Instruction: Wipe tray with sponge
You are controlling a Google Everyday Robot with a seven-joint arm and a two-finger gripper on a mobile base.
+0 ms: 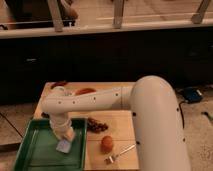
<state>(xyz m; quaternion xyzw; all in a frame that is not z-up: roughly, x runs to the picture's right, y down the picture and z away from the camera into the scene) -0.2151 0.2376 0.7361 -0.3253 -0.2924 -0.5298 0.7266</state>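
Observation:
The green tray [37, 152] lies at the lower left, on the left part of the wooden board. The pale bluish-white sponge [63, 146] is held in my gripper over the tray, near its right side. My white arm reaches from the right across the board and bends down over the tray. My gripper [64, 136] points down right above the sponge and grips it; its tips are hidden by the wrist.
A light wooden board [117, 125] holds a round orange-brown fruit [106, 143], a fork [120, 154], a dark cluster of grapes [97, 125] and an orange-red item [85, 91] at the back. A dark counter wall stands behind.

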